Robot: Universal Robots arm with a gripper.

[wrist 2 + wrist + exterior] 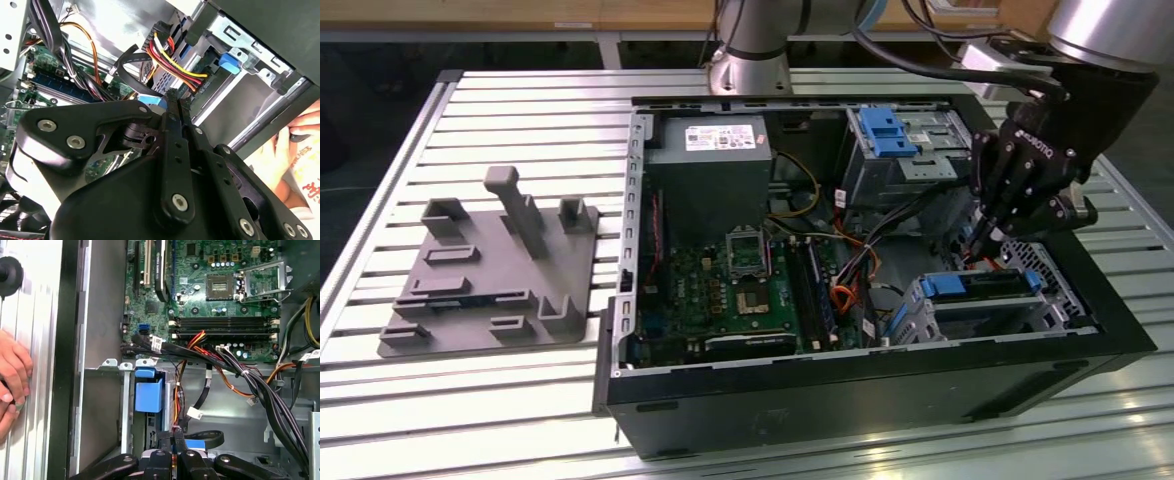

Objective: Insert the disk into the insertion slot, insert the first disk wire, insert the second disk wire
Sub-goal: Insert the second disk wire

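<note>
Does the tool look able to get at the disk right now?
Probably yes: the tool hangs just above the disk in its drive cage, the case is open, and only loose cables lie nearby.

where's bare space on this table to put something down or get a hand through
Bare table slats lie free around the grey fixture plate on the exterior view's left; a narrow strip separates it from the computer case. Crowded: inside the case, wires and the gripper by the insertion slot.

One open computer case, one motherboard, one power supply, one grey fixture plate; two drive cages, namely blue-latched cage and insertion slot; seemingly two hands.
</note>
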